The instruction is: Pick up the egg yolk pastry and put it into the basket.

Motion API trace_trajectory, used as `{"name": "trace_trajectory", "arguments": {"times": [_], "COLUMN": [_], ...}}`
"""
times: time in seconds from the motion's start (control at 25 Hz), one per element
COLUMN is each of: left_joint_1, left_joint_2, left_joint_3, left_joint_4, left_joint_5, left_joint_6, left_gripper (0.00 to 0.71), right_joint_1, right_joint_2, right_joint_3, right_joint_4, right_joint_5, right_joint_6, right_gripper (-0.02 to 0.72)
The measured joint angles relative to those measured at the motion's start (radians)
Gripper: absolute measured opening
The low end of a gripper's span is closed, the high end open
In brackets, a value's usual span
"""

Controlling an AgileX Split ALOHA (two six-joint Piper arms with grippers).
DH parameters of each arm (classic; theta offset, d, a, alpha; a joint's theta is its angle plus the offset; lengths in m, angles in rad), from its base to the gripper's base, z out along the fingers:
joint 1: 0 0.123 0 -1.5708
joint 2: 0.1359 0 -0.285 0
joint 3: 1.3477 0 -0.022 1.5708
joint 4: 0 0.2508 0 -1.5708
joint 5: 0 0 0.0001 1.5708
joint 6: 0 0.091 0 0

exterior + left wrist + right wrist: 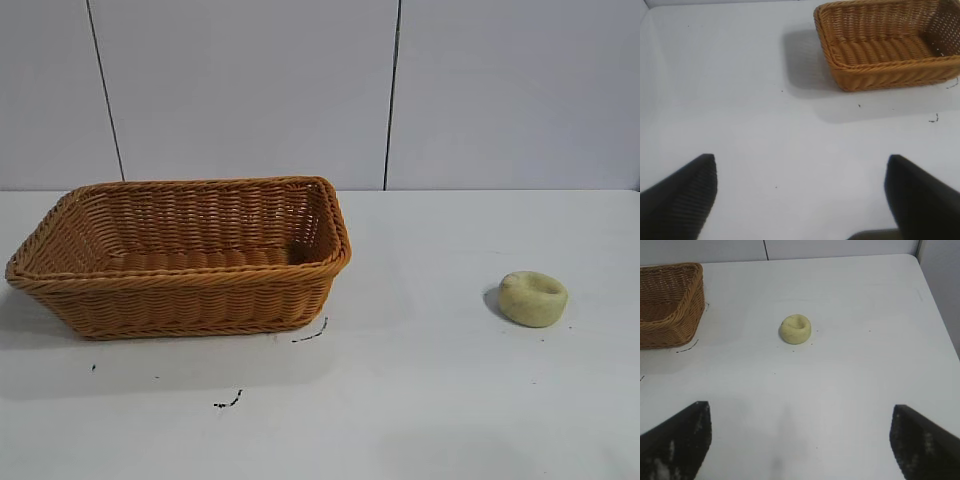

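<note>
Pastry (533, 298): small, thick, pale yellow-green round with a dented top and a matte surface. I see it at the right of the exterior frame, lying on the white table (420, 400), well apart from the basket (180, 300) at the left. The basket is orange-brown wicker with flared sides and nothing visible inside. Left gripper (800, 200) hangs over bare table, fingers spread wide. Right gripper (800, 440) likewise spread wide, with the pastry beyond its fingers, untouched.

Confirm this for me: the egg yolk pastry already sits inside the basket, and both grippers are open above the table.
Wrong on the pastry. The exterior view shows the egg yolk pastry on the table, well apart from the basket. The left gripper and right gripper are indeed open.
</note>
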Motion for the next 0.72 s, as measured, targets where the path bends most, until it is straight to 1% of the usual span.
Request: {"name": "trace_trajectory", "arguments": {"times": [0.48,0.6,0.72], "left_joint_1": [0.0,0.0,0.0], "left_joint_2": [0.0,0.0,0.0], "left_joint_3": [0.0,0.0,0.0], "left_joint_4": [0.0,0.0,0.0], "left_joint_5": [0.0,0.0,0.0], "left_joint_6": [0.0,0.0,0.0], "left_gripper": [0.693,0.693,0.693], "right_joint_1": [0.0,0.0,0.0], "right_joint_2": [0.003,0.07,0.203], "right_joint_3": [0.0,-0.008,-0.044], "right_joint_4": [0.0,0.001,0.005], "right_joint_5": [0.0,0.002,0.0], "right_joint_6": [0.0,0.0,0.0], "right_gripper": [0.697,0.697,0.697]}}
